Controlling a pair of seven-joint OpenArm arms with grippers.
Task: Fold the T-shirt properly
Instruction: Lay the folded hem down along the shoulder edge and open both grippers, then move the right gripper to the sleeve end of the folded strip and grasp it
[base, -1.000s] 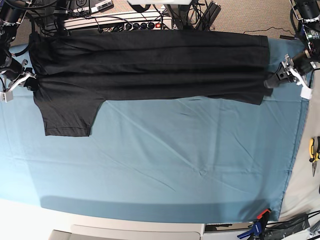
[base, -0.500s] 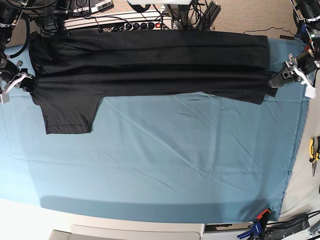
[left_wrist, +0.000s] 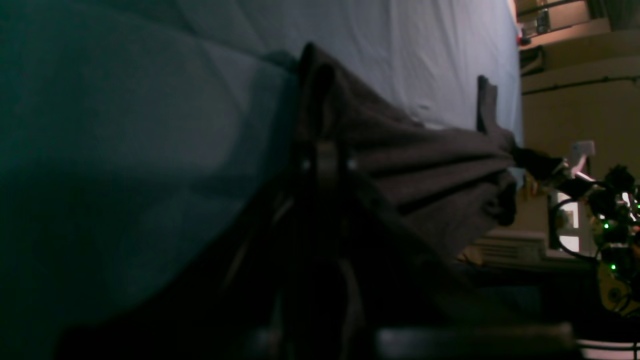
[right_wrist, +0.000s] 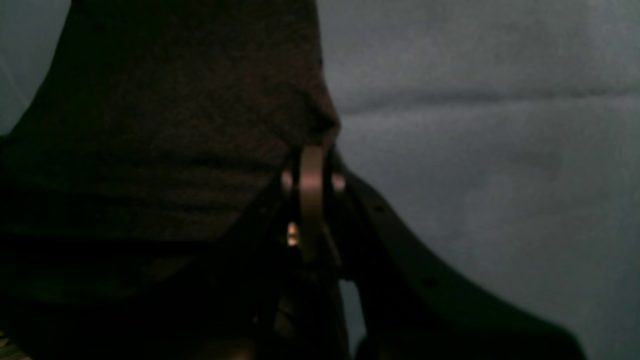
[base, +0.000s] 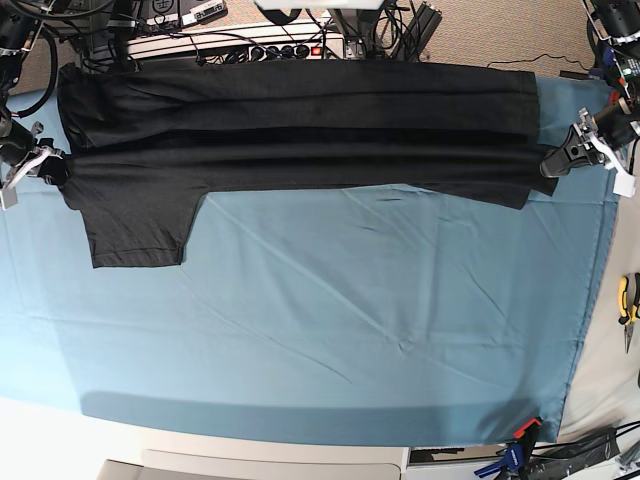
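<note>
The black T-shirt (base: 300, 135) is stretched lengthwise across the far side of the teal table cloth (base: 330, 320), plain side up, with long taut creases and one sleeve (base: 135, 225) hanging toward the front at the left. My left gripper (base: 548, 162) is shut on the T-shirt's right edge. At the opposite end my right gripper (base: 55, 168) is shut on the left edge. The left wrist view shows the T-shirt (left_wrist: 425, 170) lifted in a ridge from the left gripper (left_wrist: 322, 150). In the right wrist view the dark T-shirt (right_wrist: 175, 125) is pinched in the right gripper (right_wrist: 311, 150).
Cables, power strips and equipment (base: 240, 40) crowd the table's back edge. Yellow-handled pliers (base: 626, 310) lie off the cloth at the right. Clamps (base: 515, 450) hold the cloth at the front right corner.
Both grippers have moved slightly away from each other, still holding the T-shirt. The cloth is drawn a little tauter between them.
</note>
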